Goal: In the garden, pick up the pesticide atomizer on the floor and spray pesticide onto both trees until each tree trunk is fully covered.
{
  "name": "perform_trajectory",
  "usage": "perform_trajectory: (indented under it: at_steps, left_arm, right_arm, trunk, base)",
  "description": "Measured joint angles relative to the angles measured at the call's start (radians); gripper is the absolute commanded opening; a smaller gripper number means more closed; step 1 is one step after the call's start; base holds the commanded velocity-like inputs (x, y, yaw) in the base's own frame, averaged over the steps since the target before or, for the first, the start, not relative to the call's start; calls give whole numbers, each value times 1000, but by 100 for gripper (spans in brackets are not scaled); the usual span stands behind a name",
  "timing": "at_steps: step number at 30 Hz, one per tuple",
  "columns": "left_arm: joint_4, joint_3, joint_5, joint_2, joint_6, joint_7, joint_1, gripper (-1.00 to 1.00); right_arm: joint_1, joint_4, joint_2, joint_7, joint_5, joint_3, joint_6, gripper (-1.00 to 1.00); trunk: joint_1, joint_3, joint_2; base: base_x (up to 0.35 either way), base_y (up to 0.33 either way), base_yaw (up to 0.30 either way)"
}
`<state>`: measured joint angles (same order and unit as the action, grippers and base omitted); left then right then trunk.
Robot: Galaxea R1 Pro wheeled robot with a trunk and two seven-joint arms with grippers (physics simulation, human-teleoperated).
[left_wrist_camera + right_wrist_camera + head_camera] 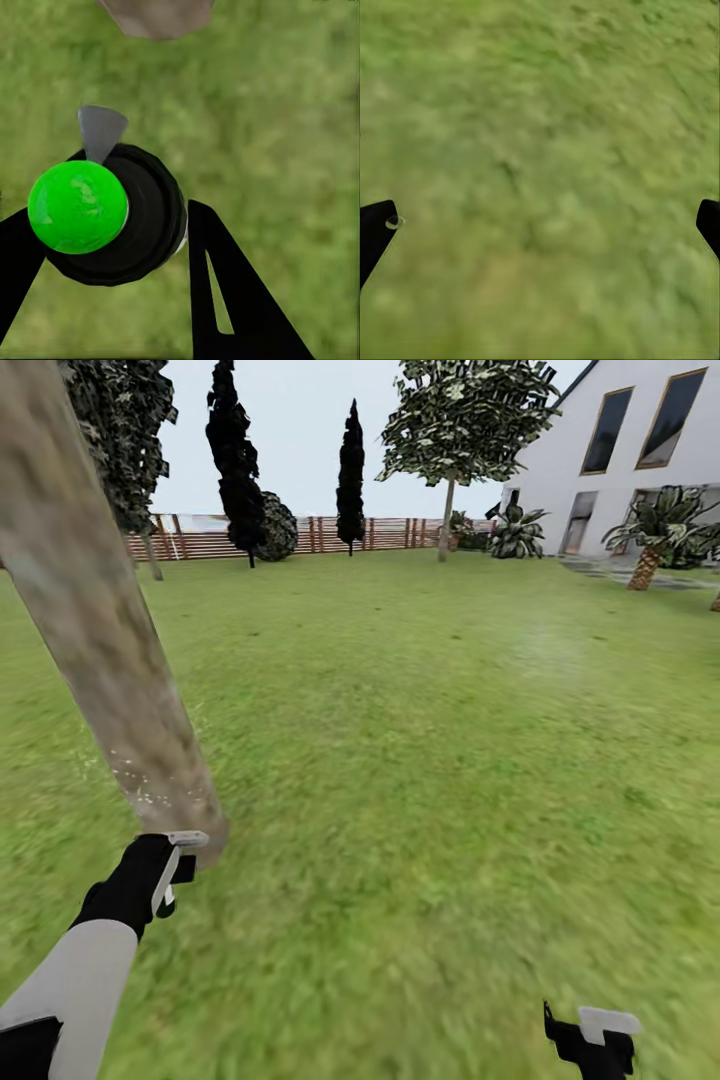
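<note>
Atomizer at the foot of the near trunk

The pesticide atomizer, a dark round bottle with a bright green cap and grey spray head, sits between the left hand's fingers just beside the base of the thick mottled grey-beige tree trunk; a second tree stands far across the lawn.

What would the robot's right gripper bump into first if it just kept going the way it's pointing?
Probably the grass floor: the right gripper is open, with only lawn ahead between its fingertips. How far off is unclear.
</note>
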<state>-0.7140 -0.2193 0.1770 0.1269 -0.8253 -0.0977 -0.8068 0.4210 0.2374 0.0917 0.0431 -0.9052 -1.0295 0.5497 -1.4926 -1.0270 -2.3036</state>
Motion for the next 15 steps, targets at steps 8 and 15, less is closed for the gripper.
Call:
perform_trajectory:
  at_steps: [8, 15]
  left_arm:
    - [-7, -6, 7, 12, -62, 0, -58, -100]
    - [-11, -3, 7, 12, -167, 2, -179, -100]
  right_arm:
    - [0, -1, 0, 0, 0, 0, -1, 100]
    - [0, -1, 0, 0, 0, 0, -1, 100]
  trunk:
    - [0, 0, 0]
    - [0, 0, 0]
  base:
    - [112, -60, 275]
    - [1, 0, 197]
